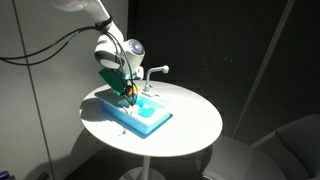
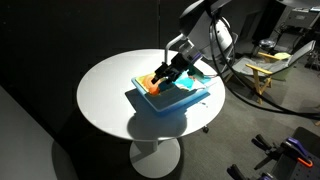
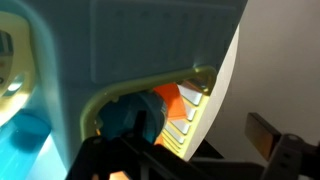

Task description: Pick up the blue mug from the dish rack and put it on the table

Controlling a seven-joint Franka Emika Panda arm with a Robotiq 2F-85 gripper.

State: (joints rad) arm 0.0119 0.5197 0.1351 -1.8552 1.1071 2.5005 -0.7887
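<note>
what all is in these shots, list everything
table: 1, white, round, under everything
sink unit: 1, light blue, on the table
faucet: 1, white, at the basin end of the sink unit
dish rack: 1, pale, slatted, at the other end of the sink unit
blue mug: 1, blue, on the dish rack, beside the orange item
orange item: 1, orange, on the dish rack
background clutter: yellowish, beyond the table, a folding chair
arm: 1, white, reaching in from above
gripper: 1, dark, low over the dish rack; open
</note>
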